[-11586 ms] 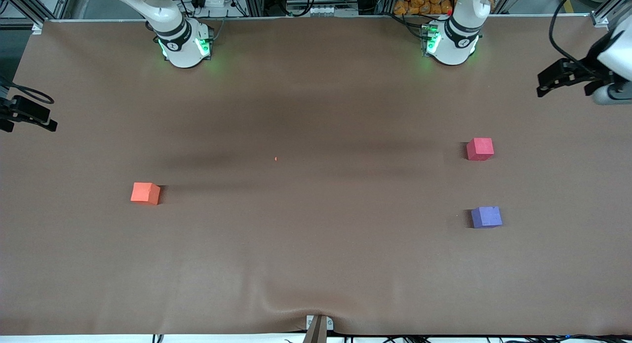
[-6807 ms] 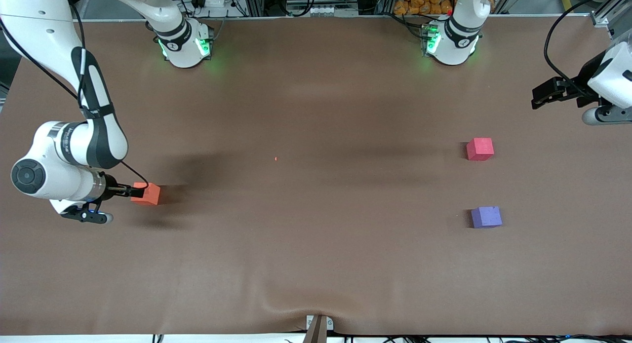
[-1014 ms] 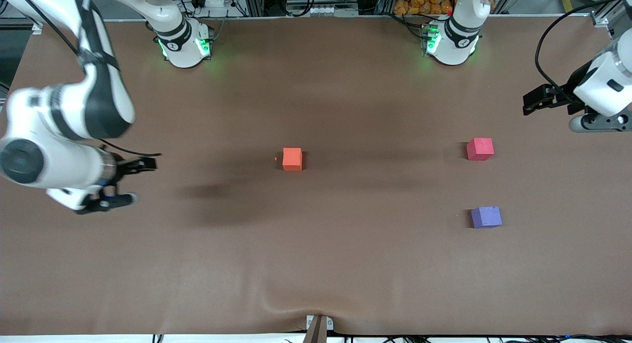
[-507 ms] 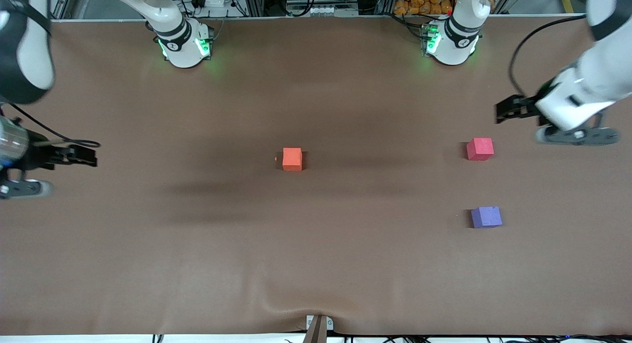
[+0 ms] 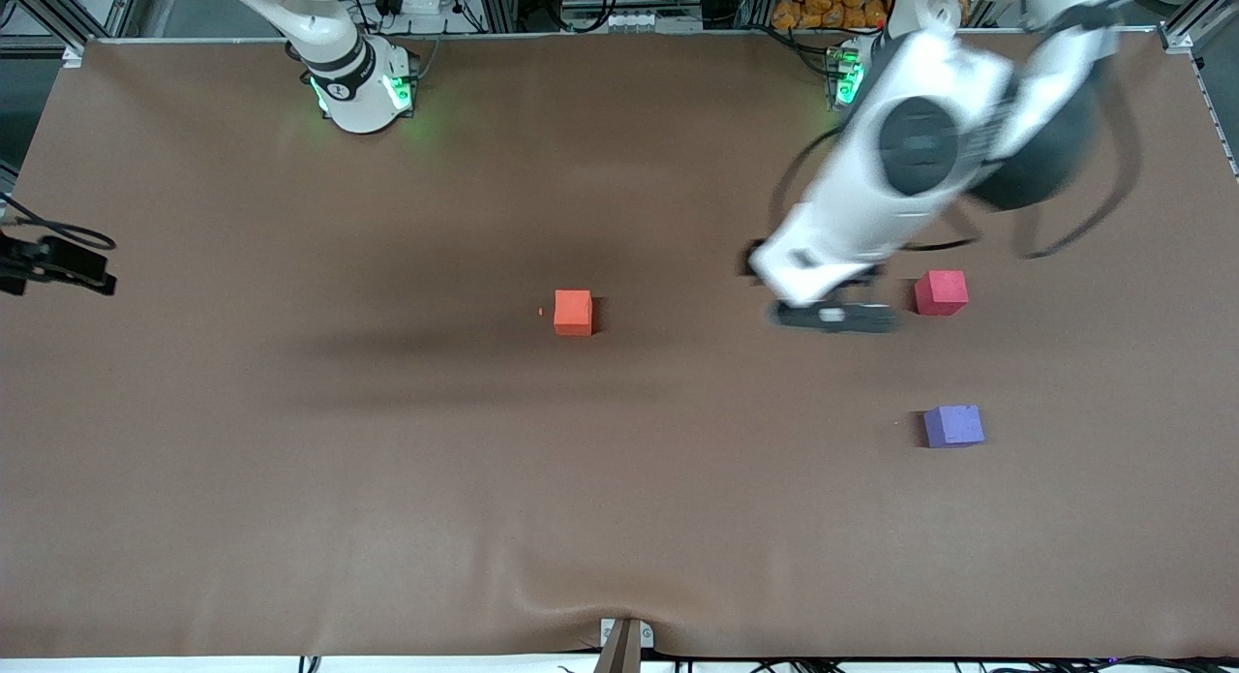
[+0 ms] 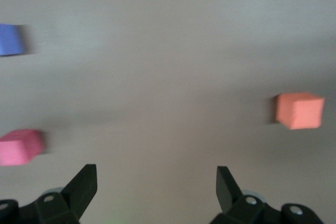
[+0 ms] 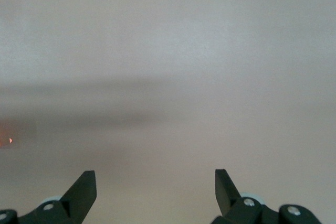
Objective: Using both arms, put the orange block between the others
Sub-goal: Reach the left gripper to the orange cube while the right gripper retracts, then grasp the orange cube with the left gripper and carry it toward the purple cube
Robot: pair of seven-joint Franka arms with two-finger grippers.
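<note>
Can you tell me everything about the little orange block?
The orange block is a small bright-orange cube with a matte, foam-like look and plain sides. It sits flat and upright on the brown table, near the middle, alone. Nothing touches it except the table. It casts a small shadow on the table. The left wrist view shows it too, ahead of that gripper's open jaws.

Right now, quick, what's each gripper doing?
Left gripper: open, holding nothing, over the table between the orange block and the pinkish-red cube.
Right gripper: open, empty, waiting at the table's edge.

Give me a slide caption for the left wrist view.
Open left gripper over the table, orange block ahead, pink and purple cubes aside.
</note>
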